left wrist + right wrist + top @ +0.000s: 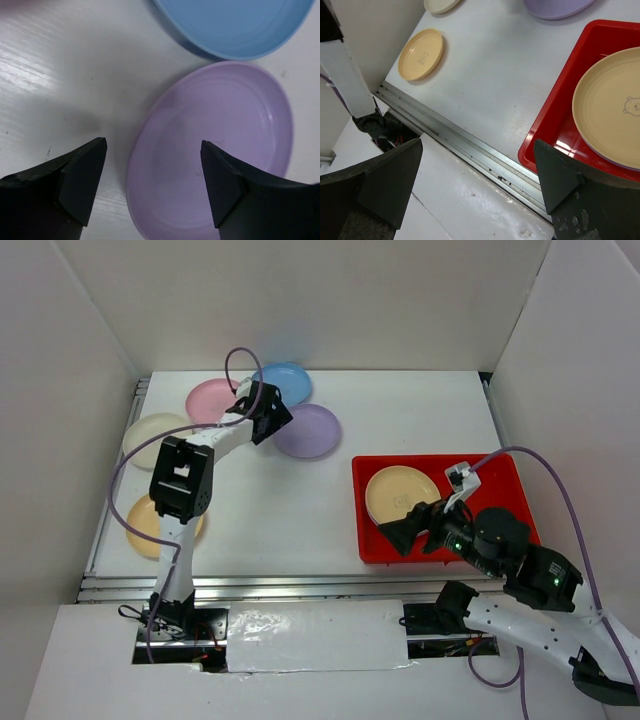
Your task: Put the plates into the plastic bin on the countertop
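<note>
My left gripper is open and empty, low over the left rim of a purple plate. In the left wrist view, that gripper has the purple plate's edge between its fingers, and a blue plate lies just beyond. The red bin at the right holds a cream-yellow plate; in the right wrist view a purple rim shows under that plate. My right gripper is open and empty above the bin's front left corner. Pink, cream and yellow-orange plates lie at the left.
White walls close in the countertop on three sides. A metal rail runs along its front edge, with cables and the arm bases below it. The left arm's elbow hangs over part of the yellow-orange plate.
</note>
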`<action>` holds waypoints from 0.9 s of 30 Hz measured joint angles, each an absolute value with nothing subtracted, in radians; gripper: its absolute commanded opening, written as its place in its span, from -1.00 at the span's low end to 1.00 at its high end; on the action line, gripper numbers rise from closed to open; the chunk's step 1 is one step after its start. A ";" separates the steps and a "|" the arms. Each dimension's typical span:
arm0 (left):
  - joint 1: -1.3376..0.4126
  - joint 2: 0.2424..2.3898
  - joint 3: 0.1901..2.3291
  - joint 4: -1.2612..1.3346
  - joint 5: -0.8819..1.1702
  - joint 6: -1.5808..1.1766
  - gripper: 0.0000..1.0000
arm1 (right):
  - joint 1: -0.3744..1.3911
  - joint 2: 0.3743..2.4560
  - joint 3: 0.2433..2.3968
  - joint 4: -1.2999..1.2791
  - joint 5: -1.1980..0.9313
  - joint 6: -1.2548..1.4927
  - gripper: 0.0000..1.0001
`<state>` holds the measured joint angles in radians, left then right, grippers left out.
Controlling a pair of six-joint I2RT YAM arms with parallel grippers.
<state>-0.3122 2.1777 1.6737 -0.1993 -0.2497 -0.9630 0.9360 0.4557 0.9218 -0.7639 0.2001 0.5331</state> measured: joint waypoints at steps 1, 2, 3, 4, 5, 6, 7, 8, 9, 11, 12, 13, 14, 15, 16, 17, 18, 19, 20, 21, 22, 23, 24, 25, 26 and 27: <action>-0.314 2.206 1.699 -0.218 -0.248 -0.958 0.67 | 0.936 0.450 0.922 -0.763 0.202 0.533 1.00; -0.317 2.234 1.724 -0.236 -0.247 -0.948 0.60 | 0.936 0.444 0.922 -0.763 0.202 0.533 1.00; -0.319 2.258 1.740 -0.253 -0.244 -0.944 0.42 | 0.935 0.440 0.922 -0.763 0.202 0.533 1.00; -0.323 2.271 1.755 -0.262 -0.249 -0.944 0.25 | 0.935 0.437 0.922 -0.763 0.204 0.533 1.00; -0.325 2.278 1.777 -0.274 -0.244 -0.939 0.07 | 0.935 0.435 0.922 -0.763 0.205 0.533 1.00; -0.328 2.284 1.792 -0.289 -0.246 -0.936 -0.50 | 0.935 0.434 0.922 -0.763 0.206 0.533 1.00; -0.331 2.288 1.800 -0.301 -0.251 -0.937 -0.76 | 0.935 0.434 0.922 -0.763 0.208 0.534 1.00; -0.332 2.289 1.800 -0.311 -0.248 -0.931 -0.91 | 0.935 0.434 0.922 -0.763 0.212 0.534 1.00; -0.334 2.289 1.797 -0.327 -0.247 -0.929 -1.00 | 0.935 0.433 0.922 -0.763 0.216 0.534 1.00; -0.344 2.266 1.764 -0.315 -0.262 -0.937 -1.00 | 0.935 0.430 0.922 -0.763 0.227 0.535 1.00; -0.350 2.237 1.718 -0.308 -0.276 -0.947 -1.00 | 0.935 0.427 0.922 -0.763 0.231 0.536 1.00; -0.354 2.197 1.658 -0.307 -0.293 -0.950 -1.00 | 0.935 0.423 0.922 -0.763 0.236 0.538 1.00; -0.358 2.144 1.595 -0.310 -0.310 -0.954 -1.00 | 0.935 0.418 0.922 -0.763 0.240 0.538 1.00; -0.361 2.088 1.534 -0.323 -0.324 -0.958 -1.00 | 0.934 0.414 0.922 -0.762 0.245 0.541 1.00; -0.364 2.029 1.480 -0.340 -0.340 -0.958 -1.00 | 0.933 0.413 0.922 -0.762 0.250 0.542 1.00; -0.369 1.971 1.436 -0.354 -0.353 -0.952 -1.00 | 0.933 0.413 0.922 -0.762 0.252 0.543 1.00; -0.375 1.908 1.388 -0.365 -0.357 -0.943 -1.00 | 0.933 0.413 0.922 -0.762 0.254 0.544 1.00; -0.378 1.848 1.356 -0.376 -0.356 -0.937 -1.00 | 0.933 0.413 0.922 -0.762 0.256 0.545 1.00; -0.384 1.781 1.330 -0.374 -0.347 -0.913 -1.00 | 0.933 0.413 0.922 -0.761 0.259 0.550 1.00; -0.390 1.731 1.319 -0.369 -0.329 -0.894 -1.00 | 0.932 0.413 0.922 -0.760 0.262 0.553 1.00; -0.398 1.679 1.317 -0.363 -0.300 -0.879 -1.00 | 0.932 0.413 0.922 -0.760 0.267 0.556 1.00; -0.409 1.637 1.320 -0.350 -0.274 -0.861 -1.00 | 0.932 0.413 0.923 -0.759 0.273 0.560 1.00; -0.425 1.602 1.332 -0.341 -0.246 -0.840 -1.00 | 0.932 0.413 0.923 -0.758 0.278 0.563 1.00; -0.447 1.574 1.349 -0.330 -0.225 -0.827 -1.00 | 0.931 0.413 0.923 -0.758 0.284 0.569 1.00; -0.470 1.557 1.365 -0.324 -0.212 -0.814 -1.00 | 0.931 0.413 0.924 -0.757 0.289 0.575 1.00; -0.498 1.547 1.386 -0.321 -0.198 -0.802 -1.00 | 0.931 0.412 0.926 -0.758 0.301 0.583 1.00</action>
<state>-0.4976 1.5471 1.3857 -0.3210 -0.1978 -0.8024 0.9314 0.4122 0.9257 -0.7582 0.3012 0.5835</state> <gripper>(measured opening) 0.045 0.998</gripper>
